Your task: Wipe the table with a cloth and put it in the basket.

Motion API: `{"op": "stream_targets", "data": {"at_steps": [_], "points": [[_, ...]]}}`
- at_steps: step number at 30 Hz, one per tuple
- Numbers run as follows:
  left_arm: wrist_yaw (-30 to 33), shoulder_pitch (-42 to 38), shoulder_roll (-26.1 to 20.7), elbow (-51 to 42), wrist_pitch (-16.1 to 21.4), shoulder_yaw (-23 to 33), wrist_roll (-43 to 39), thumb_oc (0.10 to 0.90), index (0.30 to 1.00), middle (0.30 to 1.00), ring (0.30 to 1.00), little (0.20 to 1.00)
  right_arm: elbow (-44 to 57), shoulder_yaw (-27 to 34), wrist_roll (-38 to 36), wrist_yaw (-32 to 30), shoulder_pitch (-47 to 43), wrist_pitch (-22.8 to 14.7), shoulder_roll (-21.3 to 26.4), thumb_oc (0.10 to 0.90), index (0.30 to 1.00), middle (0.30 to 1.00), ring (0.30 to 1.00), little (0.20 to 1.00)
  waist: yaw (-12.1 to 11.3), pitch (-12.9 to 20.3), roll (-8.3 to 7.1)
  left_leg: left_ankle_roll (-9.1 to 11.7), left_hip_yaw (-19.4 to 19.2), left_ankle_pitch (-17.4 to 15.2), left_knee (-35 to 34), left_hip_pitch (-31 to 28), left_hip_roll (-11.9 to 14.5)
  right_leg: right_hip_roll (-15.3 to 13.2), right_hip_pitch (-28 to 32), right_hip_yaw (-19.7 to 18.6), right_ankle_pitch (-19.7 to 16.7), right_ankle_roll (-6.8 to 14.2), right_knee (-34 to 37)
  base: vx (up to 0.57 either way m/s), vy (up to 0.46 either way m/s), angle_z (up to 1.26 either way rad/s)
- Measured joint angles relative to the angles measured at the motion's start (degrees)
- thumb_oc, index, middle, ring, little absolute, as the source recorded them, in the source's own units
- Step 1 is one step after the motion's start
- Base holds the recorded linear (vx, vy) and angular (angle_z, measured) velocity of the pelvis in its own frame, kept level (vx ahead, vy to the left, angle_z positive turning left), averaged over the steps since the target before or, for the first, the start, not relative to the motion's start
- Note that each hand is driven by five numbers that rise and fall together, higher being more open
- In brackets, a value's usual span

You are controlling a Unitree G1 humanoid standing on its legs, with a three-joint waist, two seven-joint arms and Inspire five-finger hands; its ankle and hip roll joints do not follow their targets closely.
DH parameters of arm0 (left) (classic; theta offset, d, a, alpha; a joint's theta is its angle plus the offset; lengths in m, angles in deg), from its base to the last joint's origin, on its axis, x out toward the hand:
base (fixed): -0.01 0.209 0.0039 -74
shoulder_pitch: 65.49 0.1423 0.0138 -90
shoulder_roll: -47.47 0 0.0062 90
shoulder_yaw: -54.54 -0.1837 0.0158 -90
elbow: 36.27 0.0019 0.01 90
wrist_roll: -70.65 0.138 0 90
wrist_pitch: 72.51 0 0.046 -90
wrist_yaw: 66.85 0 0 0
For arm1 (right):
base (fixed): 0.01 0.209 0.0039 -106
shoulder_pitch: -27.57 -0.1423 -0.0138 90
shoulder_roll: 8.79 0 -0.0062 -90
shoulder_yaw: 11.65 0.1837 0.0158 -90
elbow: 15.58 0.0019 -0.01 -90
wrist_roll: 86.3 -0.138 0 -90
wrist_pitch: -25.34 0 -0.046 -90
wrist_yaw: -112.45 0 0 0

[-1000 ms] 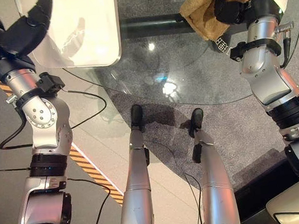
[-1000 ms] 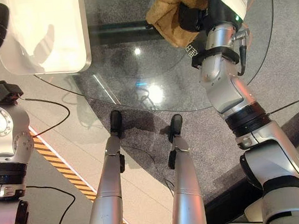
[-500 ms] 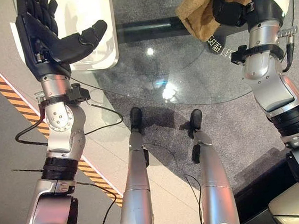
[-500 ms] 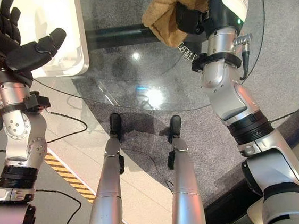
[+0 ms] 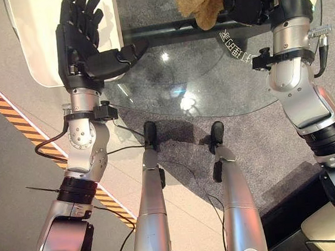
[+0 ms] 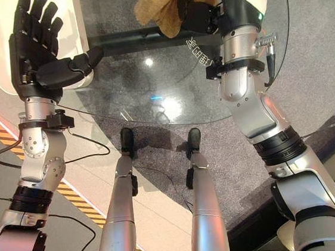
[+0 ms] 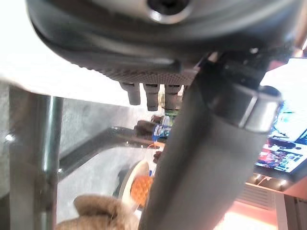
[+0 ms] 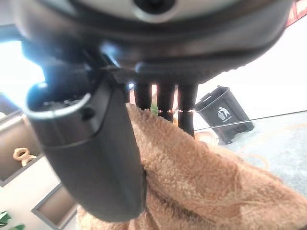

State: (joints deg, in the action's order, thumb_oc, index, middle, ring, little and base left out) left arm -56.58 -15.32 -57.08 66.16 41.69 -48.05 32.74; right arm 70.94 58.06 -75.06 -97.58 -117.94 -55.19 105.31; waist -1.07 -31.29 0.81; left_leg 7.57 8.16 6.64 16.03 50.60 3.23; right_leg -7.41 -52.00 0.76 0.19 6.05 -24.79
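A brown fluffy cloth (image 5: 201, 1) hangs above the far side of the round glass table (image 5: 212, 91). My right hand (image 5: 246, 8) is shut on it, and in the right wrist view the thumb (image 8: 91, 158) presses the cloth (image 8: 201, 187) against the fingers (image 8: 165, 103). My left hand (image 5: 84, 47) is raised over the table's left edge, open, with its fingers spread and its thumb pointing toward the cloth. The left wrist view shows its straight fingers (image 7: 146, 93) and a corner of the cloth (image 7: 100, 213) beyond them.
A white rounded surface (image 5: 32, 38) lies at the far left, partly on the glass. A dark bar (image 5: 163, 31) of the table frame runs below the glass. An orange-striped floor line (image 5: 11, 118) runs at the left. A dark bin (image 8: 220, 112) stands far off.
My left hand has swung right from beside the white surface to the glass table's left edge. My right hand has carried the cloth a little leftward.
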Motion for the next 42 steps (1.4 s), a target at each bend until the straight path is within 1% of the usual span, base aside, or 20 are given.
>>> {"op": "stream_targets", "data": {"at_steps": [7, 14, 18, 19, 21, 28, 35, 42], "points": [[-1.0, -0.1, 1.0, 0.0, -0.4, -0.6, -0.8, 0.8, 0.9, 0.9, 0.9, 0.9, 0.0, 0.0, -0.2, 1.4, 0.0, -0.2, -0.1, 0.1, 0.3, 0.3, 0.3, 0.2, 0.3, 0.0, 0.0, 0.0, -0.2, 0.0, -0.1, -0.2, 0.0, 0.0, 0.1, -0.2, 0.0, 0.0, 0.0, 0.0, 0.0, 0.0], [-0.7, -0.6, 1.1, 0.0, -0.6, -1.3, -0.7, 0.8, 0.9, 0.9, 0.9, 0.9, 0.9, -0.1, -2.4, 3.8, 0.0, -1.4, -1.7, 0.1, 0.3, 0.3, 0.3, 0.2, 1.0, 0.0, 0.0, -0.1, -1.0, 0.0, -0.5, -0.8, 0.0, 0.0, 0.1, -0.9, 0.0, 0.1, 0.1, -0.01, 0.008, -0.02], [-0.5, -1.6, 1.6, 0.0, -1.2, -2.4, -0.4, 0.8, 0.9, 0.9, 0.9, 0.9, 2.9, -0.2, -2.7, 5.1, 0.0, -1.4, -1.9, 0.1, 0.3, 0.3, 0.3, 0.2, 1.1, 0.0, 0.0, -0.1, -1.3, 0.0, -1.0, -1.2, 0.1, 0.0, 0.1, -1.2, 0.0, 0.1, 0.2, -0.01, 0.007, -0.02], [-0.5, -2.3, 2.8, 0.0, -1.5, -2.4, -0.3, 0.8, 0.9, 0.9, 0.9, 0.9, 4.3, -0.2, -2.9, 5.3, 0.0, -1.6, -1.9, 0.1, 0.3, 0.3, 0.3, 0.2, 1.3, 0.0, 0.0, -0.1, -1.4, 0.0, -1.1, -1.3, 0.1, 0.0, 0.2, -1.2, 0.0, 0.1, 0.2, 0.0, 0.0, 0.0], [-0.5, -2.9, 3.5, 0.1, -1.5, -2.5, -0.3, 0.8, 0.9, 0.9, 0.9, 0.9, 4.7, -0.2, -2.9, 5.4, 0.0, -2.3, -2.2, 0.1, 0.3, 0.3, 0.3, 0.2, 1.3, 0.0, 0.0, -0.1, -1.4, 0.0, -1.1, -1.3, 0.2, 0.1, 0.2, -1.2, 0.0, 0.1, 0.2, 0.0, 0.0, 0.0], [-0.5, -4.8, 3.7, 0.1, -1.9, -2.6, 0.2, 0.8, 0.9, 0.9, 0.9, 0.9, 4.8, -0.3, -3.1, 6.6, 0.0, -2.6, -2.4, 0.1, 0.3, 0.3, 0.3, 0.2, 1.3, 0.0, 0.0, -0.1, -1.5, 0.0, -1.1, -1.6, 0.2, 0.1, 0.4, -1.3, 0.0, 0.1, 0.2, 0.0, 0.002, 0.0], [0.5, -6.1, 4.2, 0.9, -3.1, -2.8, 1.1, 0.8, 0.9, 0.9, 0.9, 0.9, 4.8, -0.5, -4.7, 7.4, 0.0, -2.6, -3.0, 0.1, 0.3, 0.3, 0.3, 0.2, 1.5, 0.0, 0.0, -0.1, -1.5, 0.0, -1.1, -2.1, 0.2, 0.1, 0.8, -1.3, 0.0, 0.1, 0.3, 0.0, 0.0, 0.0], [0.6, -8.1, 5.0, 4.6, -3.9, -4.0, 2.6, 0.8, 0.9, 0.9, 0.9, 0.9, 4.8, -0.5, -9.2, 9.4, -0.2, -2.7, -3.7, 0.1, 0.3, 0.3, 0.3, 0.2, 1.6, 0.0, -0.01, -0.1, -1.5, 0.0, -1.2, -2.6, 0.2, 0.2, 1.3, -1.3, -0.1, 0.1, 0.2, 0.0, 0.0, 0.0]]}}
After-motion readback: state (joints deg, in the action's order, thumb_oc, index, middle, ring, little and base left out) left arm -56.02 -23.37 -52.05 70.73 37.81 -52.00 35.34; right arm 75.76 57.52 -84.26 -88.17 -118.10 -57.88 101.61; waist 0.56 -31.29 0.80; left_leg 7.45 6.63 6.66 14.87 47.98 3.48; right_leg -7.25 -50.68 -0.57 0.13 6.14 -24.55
